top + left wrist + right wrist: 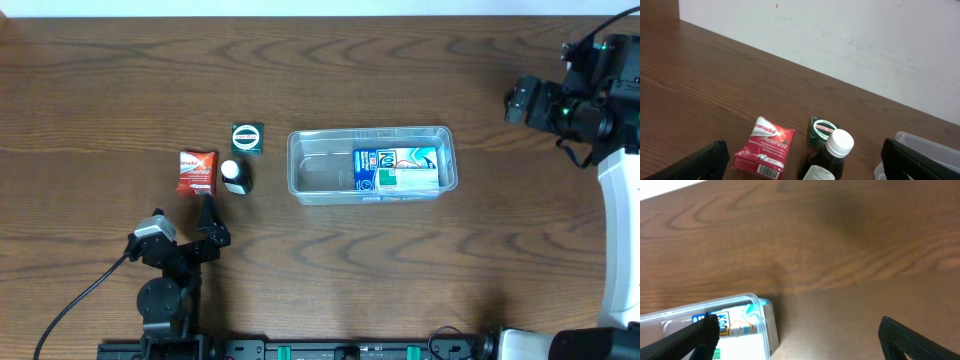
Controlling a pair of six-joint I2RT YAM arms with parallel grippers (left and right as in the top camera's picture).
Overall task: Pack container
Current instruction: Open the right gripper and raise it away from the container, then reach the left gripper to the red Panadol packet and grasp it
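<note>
Though likely light, slick, thin-walled: take clear plastic tub [320, 172] by rim, bare 9 o'clock end; left gripper [212, 222], right gripper [800, 340] spread wide, empty.

The left arm [165, 275] rises from the near left edge. The left end effector [210, 218] points far and slightly right, and its fingers [700, 162] are spread wide with nothing between them. The right arm [620, 220] runs along the right edge and bends left at the far end. The right end effector [518, 100] faces left, its fingers [912, 340] likewise wide apart and empty.
</note>
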